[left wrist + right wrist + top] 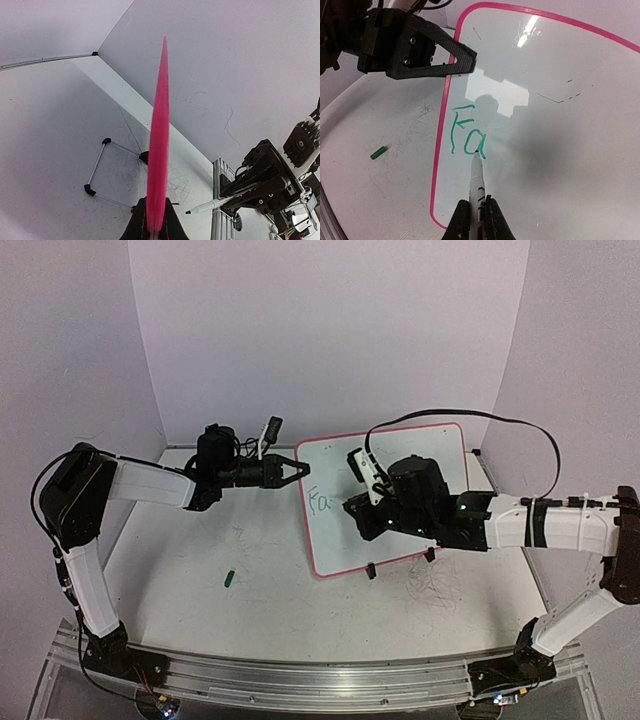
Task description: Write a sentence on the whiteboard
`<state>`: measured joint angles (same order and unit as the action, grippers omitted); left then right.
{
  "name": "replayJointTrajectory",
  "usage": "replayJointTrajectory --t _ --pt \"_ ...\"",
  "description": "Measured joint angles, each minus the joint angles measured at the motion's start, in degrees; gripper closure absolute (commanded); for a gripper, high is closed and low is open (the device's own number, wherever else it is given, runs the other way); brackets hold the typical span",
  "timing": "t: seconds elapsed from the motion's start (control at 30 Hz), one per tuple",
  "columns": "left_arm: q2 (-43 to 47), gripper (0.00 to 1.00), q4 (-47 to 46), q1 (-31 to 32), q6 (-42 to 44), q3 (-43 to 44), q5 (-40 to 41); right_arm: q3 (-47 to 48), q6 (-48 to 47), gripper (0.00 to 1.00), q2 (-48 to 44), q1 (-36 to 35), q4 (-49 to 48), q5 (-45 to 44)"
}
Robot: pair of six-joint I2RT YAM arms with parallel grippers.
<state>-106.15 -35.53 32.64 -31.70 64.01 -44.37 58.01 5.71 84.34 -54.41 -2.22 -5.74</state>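
The whiteboard [410, 455], pink-framed, stands tilted on the table. My left gripper [300, 469] is shut on its left edge; in the left wrist view the pink frame [159, 140] runs edge-on up from between the fingers [172, 225]. My right gripper [477, 215] is shut on a white marker [477, 180], whose tip touches the whiteboard [560, 150] at the foot of the letter "a". The sentence [466, 135] reads "Fa" in green, near the board's left edge [320, 502]. From above, my right wrist [400, 505] covers the board's middle.
A green marker cap [229, 579] lies on the scuffed tabletop left of the board, also in the right wrist view [378, 152]. Two black clip feet [371, 571] hold the board's lower edge. A wire stand [95, 170] shows behind it. Pale walls close three sides.
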Motion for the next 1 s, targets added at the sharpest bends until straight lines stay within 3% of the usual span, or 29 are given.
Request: replayJointTrajectory --t 1.0 --pt "-0.1 1.0 0.0 0.3 0.0 0.1 0.0 1.5 -1.7 1.0 0.7 0.0 -0.7 -0.9"
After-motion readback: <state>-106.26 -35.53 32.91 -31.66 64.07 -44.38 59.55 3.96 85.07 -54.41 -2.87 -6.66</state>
